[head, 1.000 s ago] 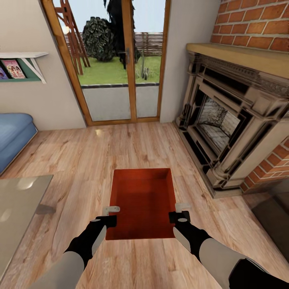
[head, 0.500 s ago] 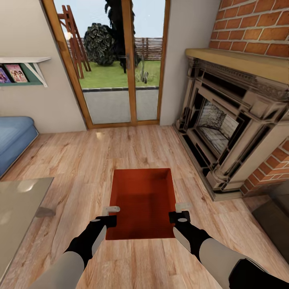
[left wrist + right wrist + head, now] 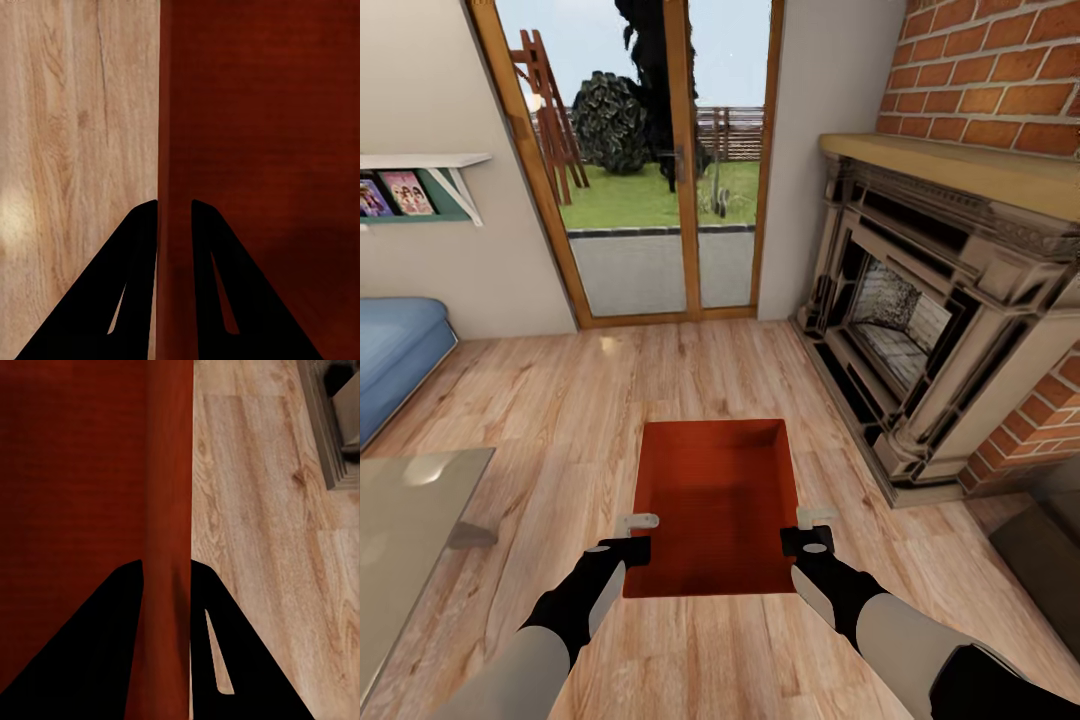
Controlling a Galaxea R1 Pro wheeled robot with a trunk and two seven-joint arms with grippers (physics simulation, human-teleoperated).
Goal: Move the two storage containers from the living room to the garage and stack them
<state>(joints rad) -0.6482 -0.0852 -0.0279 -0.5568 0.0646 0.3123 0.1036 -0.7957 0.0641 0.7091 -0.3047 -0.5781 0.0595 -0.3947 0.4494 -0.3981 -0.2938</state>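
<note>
Grippers clamped on container side walls.

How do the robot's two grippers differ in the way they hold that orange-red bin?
The left gripper pinches the storage container's left wall; the right gripper pinches its right wall. In the head view the right gripper sits marginally farther along its wall than the left gripper. Both are shut on a thin wall, one finger inside, one outside.

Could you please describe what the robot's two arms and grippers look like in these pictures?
Both arms have pale grey forearm shells that narrow into matte black wrists. The left gripper and right gripper each have a black blocky base with a small light grey piece above. In the wrist views, the fingers are flat black tapering wedges with slim slots.
</note>
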